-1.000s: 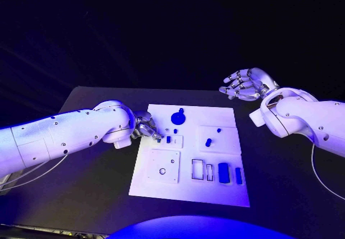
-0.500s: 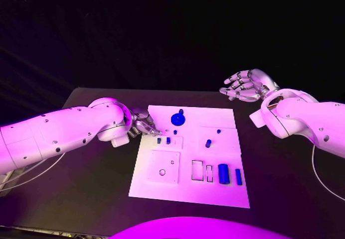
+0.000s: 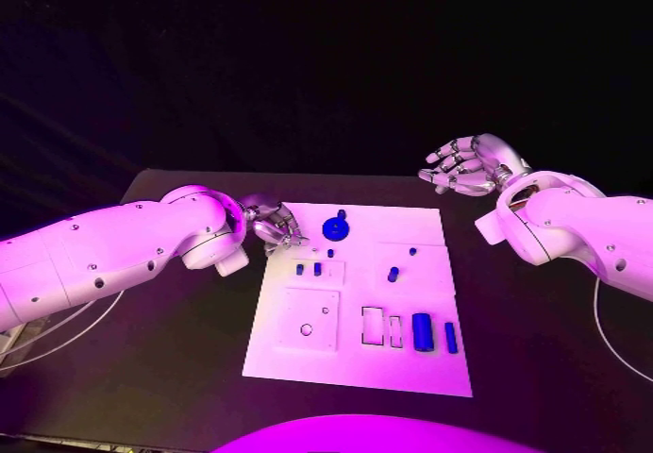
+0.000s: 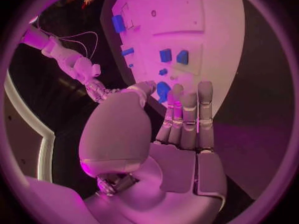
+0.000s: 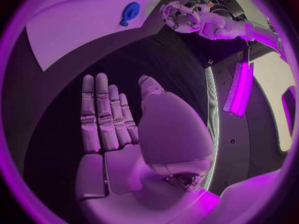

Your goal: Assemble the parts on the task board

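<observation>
The task board [image 3: 357, 363] is a flat white rectangular plate lying in the middle of the black table [image 3: 163, 377], its long axis running from the near edge away to the far edge. Near its near right part two rounded blue bars [image 3: 422, 331] lie side by side, long axes also pointing near to far, beside narrow rectangular cut-outs [image 3: 373, 325]. A raised square panel [image 3: 310, 316] with a small round hole sits to their left. Farther up, small blue pegs [image 3: 309, 269] stand in a low block, another blue peg [image 3: 393, 274] to their right. At the far end lies a round blue knobbed part [image 3: 335, 226]. The left hand [image 3: 273, 225] hovers at the board's far left corner, fingers bent and side by side, holding nothing. The right hand [image 3: 465, 162] is raised well beyond the far right corner, fingers loosely apart, empty.
</observation>
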Controlling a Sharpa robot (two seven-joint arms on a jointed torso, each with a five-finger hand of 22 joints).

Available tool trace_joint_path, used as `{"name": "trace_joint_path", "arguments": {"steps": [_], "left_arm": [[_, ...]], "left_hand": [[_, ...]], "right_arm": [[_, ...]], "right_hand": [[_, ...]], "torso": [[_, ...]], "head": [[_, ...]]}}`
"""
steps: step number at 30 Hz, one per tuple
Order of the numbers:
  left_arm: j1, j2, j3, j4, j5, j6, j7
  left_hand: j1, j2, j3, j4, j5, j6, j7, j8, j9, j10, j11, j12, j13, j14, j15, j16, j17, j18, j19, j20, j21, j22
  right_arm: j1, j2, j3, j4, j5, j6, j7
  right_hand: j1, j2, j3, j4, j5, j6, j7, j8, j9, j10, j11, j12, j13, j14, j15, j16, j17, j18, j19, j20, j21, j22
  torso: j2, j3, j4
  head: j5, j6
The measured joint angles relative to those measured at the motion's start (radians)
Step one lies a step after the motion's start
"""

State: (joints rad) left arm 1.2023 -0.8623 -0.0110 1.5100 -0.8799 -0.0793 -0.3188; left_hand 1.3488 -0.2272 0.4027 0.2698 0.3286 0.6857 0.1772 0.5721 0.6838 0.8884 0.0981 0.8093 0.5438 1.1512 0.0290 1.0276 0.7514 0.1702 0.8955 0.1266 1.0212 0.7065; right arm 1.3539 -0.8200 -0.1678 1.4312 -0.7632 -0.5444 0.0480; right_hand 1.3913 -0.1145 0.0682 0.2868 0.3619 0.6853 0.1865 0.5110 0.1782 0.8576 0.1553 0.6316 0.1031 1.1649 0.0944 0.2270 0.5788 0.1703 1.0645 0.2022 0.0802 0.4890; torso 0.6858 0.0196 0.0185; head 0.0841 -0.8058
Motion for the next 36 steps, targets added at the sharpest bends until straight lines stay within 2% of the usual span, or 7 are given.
{"name": "trace_joint_path", "arguments": {"steps": [3,5,8,14,17,26,36], "left_arm": [[-0.001,0.004,-0.004,0.003,-0.010,-0.041,0.086],[-0.005,0.011,-0.007,0.004,-0.034,-0.067,0.158],[-0.009,0.029,-0.014,0.002,-0.083,-0.094,0.254],[-0.015,0.069,-0.024,-0.020,-0.209,-0.122,0.371],[-0.015,0.091,-0.029,-0.034,-0.296,-0.117,0.389],[-0.017,0.142,-0.042,-0.075,-0.523,-0.057,0.372],[-0.017,0.183,-0.045,-0.122,-0.629,0.001,0.329]], "left_hand": [[0.073,-0.012,0.030,-0.019,0.000,-0.037,0.005,-0.037,-0.054,-0.074,0.023,-0.089,-0.077,-0.088,0.022,-0.065,-0.059,0.000,-0.042,0.023,-0.070,-0.045],[0.109,-0.022,0.046,-0.030,-0.003,-0.057,0.002,-0.071,-0.105,-0.121,0.041,-0.187,-0.160,-0.139,0.041,-0.096,-0.093,0.000,-0.067,0.038,-0.105,-0.062],[0.134,-0.023,0.044,-0.043,-0.004,-0.062,0.001,-0.101,-0.162,-0.133,0.050,-0.262,-0.234,-0.166,0.050,-0.118,-0.129,0.000,-0.079,0.050,-0.129,-0.072],[0.135,-0.023,0.027,-0.059,-0.004,-0.031,0.003,-0.117,-0.218,-0.117,0.050,-0.292,-0.286,-0.159,0.047,-0.103,-0.150,0.000,-0.078,0.050,-0.130,-0.070],[0.133,-0.024,-0.008,-0.046,-0.018,-0.025,0.005,-0.133,-0.254,-0.112,0.048,-0.302,-0.310,-0.143,0.046,-0.060,-0.149,0.000,-0.064,0.050,-0.124,-0.062],[0.131,-0.026,-0.063,-0.020,-0.019,0.032,0.015,-0.133,-0.304,-0.091,0.038,-0.287,-0.335,-0.115,0.039,0.026,-0.147,0.000,-0.034,0.045,-0.101,-0.045],[0.139,-0.018,-0.070,-0.013,-0.019,0.065,0.007,-0.143,-0.322,-0.087,0.034,-0.287,-0.346,-0.111,0.035,0.041,-0.150,0.000,-0.030,0.041,-0.093,-0.038]], "right_arm": [[0.000,-0.004,0.000,0.002,0.000,0.001,0.000],[0.000,-0.006,0.000,0.002,0.000,0.002,0.001],[0.000,-0.008,0.000,0.002,0.000,0.003,0.002],[-0.004,-0.008,0.000,0.000,0.000,0.006,0.004],[-0.006,-0.006,-0.001,-0.001,0.000,0.008,0.005],[-0.008,-0.001,-0.001,-0.002,0.000,0.010,0.008],[-0.009,0.002,-0.001,-0.003,0.000,0.010,0.009]], "right_hand": [[0.000,0.000,0.003,-0.003,0.000,0.000,0.000,0.000,-0.001,0.000,0.000,-0.004,-0.004,0.000,0.000,-0.003,0.000,0.000,0.000,0.000,0.000,-0.001],[0.009,0.000,0.007,-0.001,0.000,0.003,-0.003,0.000,-0.002,0.000,0.000,-0.008,-0.007,0.000,0.000,-0.004,0.000,0.000,0.000,0.000,0.000,-0.003],[0.013,-0.003,0.014,-0.003,0.000,0.008,0.002,0.000,-0.004,0.004,0.004,-0.021,-0.014,0.004,-0.004,-0.008,0.000,0.000,0.000,0.000,0.000,-0.006],[0.022,-0.001,0.021,-0.001,0.000,0.012,-0.001,0.000,-0.007,0.007,0.000,-0.032,-0.022,0.004,-0.004,-0.012,-0.001,0.000,0.000,0.000,0.000,-0.009],[0.022,-0.001,0.021,-0.001,0.000,0.012,-0.001,0.000,-0.008,0.007,0.000,-0.036,-0.025,0.004,-0.004,-0.012,-0.001,0.000,0.000,0.000,0.000,-0.010],[0.022,-0.001,0.023,0.001,0.000,0.011,-0.001,0.000,-0.009,0.011,0.003,-0.036,-0.026,0.004,-0.004,-0.016,-0.001,0.000,0.000,0.000,0.000,-0.011],[0.022,-0.001,0.023,0.001,0.000,0.012,-0.001,0.000,-0.010,0.011,0.003,-0.042,-0.029,0.003,-0.004,-0.016,-0.002,0.000,0.000,0.000,0.000,-0.012]], "torso": [[0.000,0.0000,-0.0001],[0.001,-0.0004,-0.0002],[0.001,-0.0006,-0.0006],[0.001,-0.0012,-0.0004],[0.001,-0.0012,-0.0004],[0.001,-0.0008,-0.0005],[0.001,-0.0012,-0.0004]], "head": [[-0.002,0.002],[-0.003,0.005],[-0.004,0.007],[-0.006,0.010],[-0.006,0.010],[-0.005,0.011],[-0.002,0.009]]}}
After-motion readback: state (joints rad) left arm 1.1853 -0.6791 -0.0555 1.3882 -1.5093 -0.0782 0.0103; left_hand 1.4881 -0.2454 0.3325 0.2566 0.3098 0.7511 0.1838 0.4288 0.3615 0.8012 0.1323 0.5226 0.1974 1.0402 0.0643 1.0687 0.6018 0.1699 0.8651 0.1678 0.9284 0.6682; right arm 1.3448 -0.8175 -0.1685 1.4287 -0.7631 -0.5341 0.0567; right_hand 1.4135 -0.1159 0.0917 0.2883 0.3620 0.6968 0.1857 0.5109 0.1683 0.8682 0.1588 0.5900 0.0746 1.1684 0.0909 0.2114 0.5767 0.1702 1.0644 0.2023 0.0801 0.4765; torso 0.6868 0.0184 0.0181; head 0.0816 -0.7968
